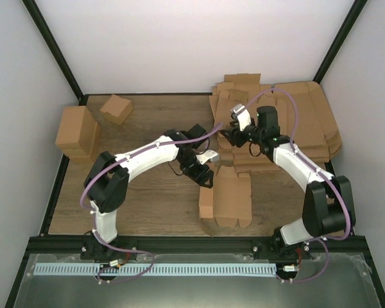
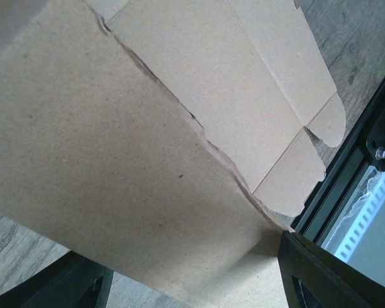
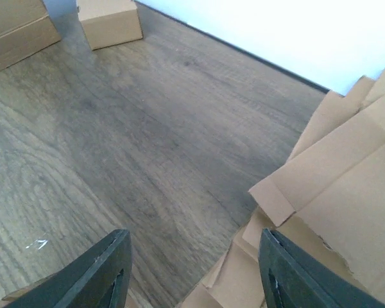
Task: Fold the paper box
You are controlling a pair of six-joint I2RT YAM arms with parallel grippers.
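The paper box (image 1: 226, 199) is brown die-cut cardboard lying near the table's front middle, its left side panel folded up. My left gripper (image 1: 206, 173) hovers at that raised panel's far end. In the left wrist view the raised panel (image 2: 115, 167) fills the frame and runs between my wide-apart fingers (image 2: 321, 269), with the flat flaps (image 2: 244, 83) beyond it. The left gripper (image 2: 199, 282) is open. My right gripper (image 1: 234, 133) is open and empty beyond the box. In the right wrist view it (image 3: 192, 269) is over bare wood.
A stack of wide flat cardboard sheets (image 1: 301, 122) lies at the back right and shows at the right of the right wrist view (image 3: 346, 212). Two folded brown boxes (image 1: 117, 108) (image 1: 78, 131) stand at the back left. The black frame rail (image 2: 346, 173) runs along the front edge.
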